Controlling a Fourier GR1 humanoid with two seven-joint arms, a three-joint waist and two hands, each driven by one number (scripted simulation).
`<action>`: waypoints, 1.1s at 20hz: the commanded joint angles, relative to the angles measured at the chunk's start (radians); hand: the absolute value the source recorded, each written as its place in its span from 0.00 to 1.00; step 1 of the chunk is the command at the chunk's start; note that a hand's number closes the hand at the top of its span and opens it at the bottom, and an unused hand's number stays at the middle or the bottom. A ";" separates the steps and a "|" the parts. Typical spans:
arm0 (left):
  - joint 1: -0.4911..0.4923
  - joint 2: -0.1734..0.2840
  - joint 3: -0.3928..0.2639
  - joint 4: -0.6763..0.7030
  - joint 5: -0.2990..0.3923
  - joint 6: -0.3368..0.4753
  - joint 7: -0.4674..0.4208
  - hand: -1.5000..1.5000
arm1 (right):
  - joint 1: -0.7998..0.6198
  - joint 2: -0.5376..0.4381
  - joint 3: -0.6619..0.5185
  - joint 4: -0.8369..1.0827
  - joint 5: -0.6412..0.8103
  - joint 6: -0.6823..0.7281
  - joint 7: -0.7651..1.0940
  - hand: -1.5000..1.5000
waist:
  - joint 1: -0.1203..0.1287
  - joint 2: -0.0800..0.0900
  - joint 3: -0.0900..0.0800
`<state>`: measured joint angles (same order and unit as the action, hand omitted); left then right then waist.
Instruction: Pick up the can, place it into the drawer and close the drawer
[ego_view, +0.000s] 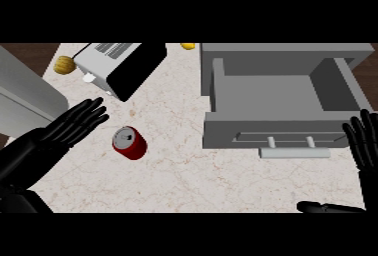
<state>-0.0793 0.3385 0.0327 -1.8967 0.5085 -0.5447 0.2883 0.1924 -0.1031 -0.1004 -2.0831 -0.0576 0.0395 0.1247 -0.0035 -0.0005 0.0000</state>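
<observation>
- No brand, label or writing can be read on anything; the red can (130, 143) shows only a plain red side and a silver top with its pull tab.
- The can stands on the pale marbled counter (184, 175), a little left of centre, tilted as seen from above, with its top toward 11 o'clock.
- The left hand (70, 127) comes in from 8 o'clock, fingers straight and spread, grasping nothing; its fingertips lie near the can at the can's 10 o'clock, apart from it.
- The right hand (363, 142) shows at the 3 o'clock edge, fingers straight and upright, released and at rest; its thumb appears low at 5 o'clock.
- The grey drawer (277, 97) is pulled open at 2 o'clock of the can, well apart from it; its front panel carries a pale bar handle (293, 151) on two posts, facing 6 o'clock. Nothing shows inside the drawer.
- A toaster (118, 65) with a silver top and black side lies at 12 o'clock of the can, between the can and the counter's far edge.
- A yellow ridged thing (65, 64) sits just beside the toaster at 9 o'clock; another yellow thing (188, 46) at the far edge is mostly cut off, and neither can be identified.
- A large grey rounded body (26, 95) at 10 o'clock is cut off by the left edge.
- The right hand is partly cropped by the view's edge.
</observation>
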 joint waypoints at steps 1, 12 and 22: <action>-0.017 -0.013 0.012 -0.021 0.009 0.031 0.084 0.00 | 0.017 0.025 0.009 0.019 0.040 0.001 -0.047 0.00 | 0.002 0.000 0.000; -0.056 -0.137 -0.024 0.196 -0.229 -0.031 -0.116 0.00 | 0.010 0.017 -0.068 0.045 -0.002 0.046 -0.058 0.00 | 0.000 0.001 0.000; -0.064 -0.139 0.021 0.380 -0.360 -0.075 -0.298 0.00 | 0.044 0.027 -0.080 0.023 0.000 0.098 -0.063 0.00 | 0.000 0.000 0.000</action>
<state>-0.1406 0.2101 0.0462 -1.5904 0.2149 -0.6140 0.0650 0.2435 -0.0863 -0.1829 -2.0527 -0.0717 0.1379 0.0441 -0.0044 -0.0001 0.0000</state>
